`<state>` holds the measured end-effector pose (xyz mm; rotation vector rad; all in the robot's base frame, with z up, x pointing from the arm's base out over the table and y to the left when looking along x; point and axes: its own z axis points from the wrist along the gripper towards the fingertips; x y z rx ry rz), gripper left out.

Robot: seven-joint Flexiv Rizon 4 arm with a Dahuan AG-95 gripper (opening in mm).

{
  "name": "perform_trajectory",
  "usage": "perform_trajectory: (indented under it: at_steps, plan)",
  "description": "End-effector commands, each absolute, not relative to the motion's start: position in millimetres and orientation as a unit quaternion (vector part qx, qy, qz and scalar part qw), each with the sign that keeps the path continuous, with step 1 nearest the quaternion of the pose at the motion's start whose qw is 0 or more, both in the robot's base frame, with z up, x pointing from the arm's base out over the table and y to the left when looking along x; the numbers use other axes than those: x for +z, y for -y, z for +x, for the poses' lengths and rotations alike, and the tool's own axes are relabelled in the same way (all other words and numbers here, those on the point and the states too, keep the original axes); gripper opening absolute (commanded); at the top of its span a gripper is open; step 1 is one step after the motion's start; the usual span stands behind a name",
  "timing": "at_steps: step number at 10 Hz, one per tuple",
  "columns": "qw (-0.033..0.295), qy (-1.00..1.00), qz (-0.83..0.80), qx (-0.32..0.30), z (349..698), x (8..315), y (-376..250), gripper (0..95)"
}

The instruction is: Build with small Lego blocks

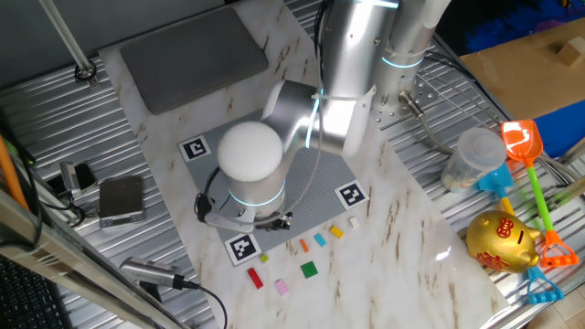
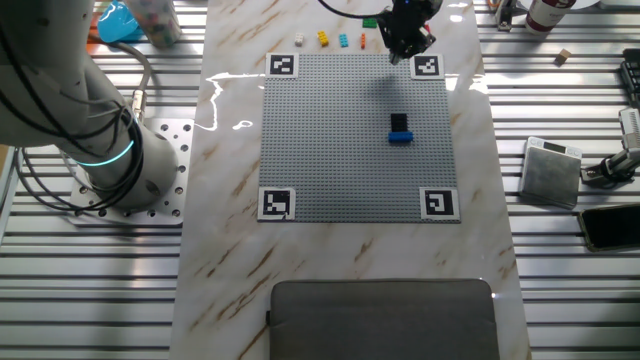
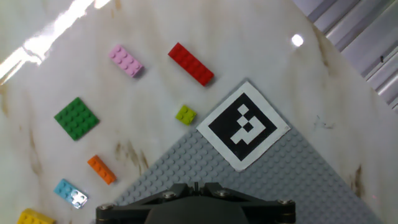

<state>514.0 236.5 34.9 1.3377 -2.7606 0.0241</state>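
We judge the build barely begun: one black block (image 2: 400, 122) and one blue block (image 2: 401, 137) sit touching on the grey baseplate (image 2: 330, 150). Our hand (image 2: 405, 38) hovers over the baseplate's corner marker (image 3: 244, 123); its fingers are closed. Beside that baseplate edge on the table (image 3: 249, 37) wait eight loose blocks, one each: red (image 3: 191, 63), pink (image 3: 127, 60), green (image 3: 76, 117), lime (image 3: 185, 114), orange (image 3: 101, 169), light blue (image 3: 70, 193), yellow (image 3: 34, 217), white.
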Motion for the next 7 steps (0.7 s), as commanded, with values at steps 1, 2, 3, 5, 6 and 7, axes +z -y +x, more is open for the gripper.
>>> perform_trajectory:
  at_steps: [1, 2, 3, 5, 6, 7]
  plan:
    - [0.023, 0.87, 0.492, -0.011, 513, 36, -236, 0.0]
    - [0.011, 0.864, 0.503, -0.019, 513, 36, -236, 0.0]
    - [0.01, 0.863, 0.505, -0.02, 515, 37, -244, 0.0]
    - [0.018, 0.862, 0.507, -0.008, 523, 39, -282, 0.0]
    - [0.017, 0.861, 0.508, -0.005, 526, 38, -297, 0.0]
    - [0.016, 0.861, 0.509, -0.005, 527, 38, -302, 0.0]
